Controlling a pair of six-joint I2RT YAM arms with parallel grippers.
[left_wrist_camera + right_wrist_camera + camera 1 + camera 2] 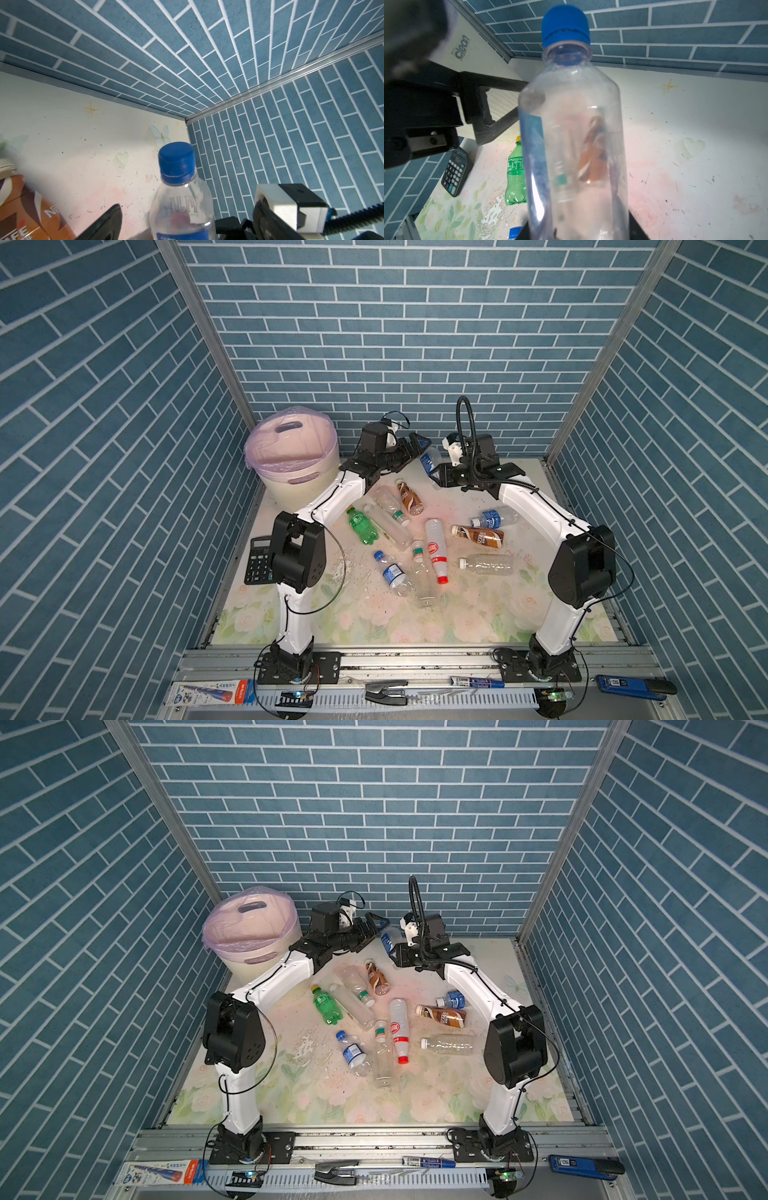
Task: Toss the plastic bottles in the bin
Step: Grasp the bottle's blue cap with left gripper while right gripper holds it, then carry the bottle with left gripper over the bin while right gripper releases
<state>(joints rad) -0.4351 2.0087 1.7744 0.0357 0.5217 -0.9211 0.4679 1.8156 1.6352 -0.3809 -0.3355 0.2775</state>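
We see the right gripper (435,475) pinching 1 clear, round plastic bottle (430,459), its long axis aimed blue cap (565,24) first at the back wall (395,344); left gripper (417,445) spread wide.

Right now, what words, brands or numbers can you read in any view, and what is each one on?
"clean": on the bin wall, right wrist view.
"NE" and "FE", both cut off: on the brown-labelled bottle, left wrist view.
Embossed letters on the blue-capped bottle close to the left wrist camera: too faint to read surely.
Calculator keys, the other bottle labels and the packs on the front rail: too small or blurred.
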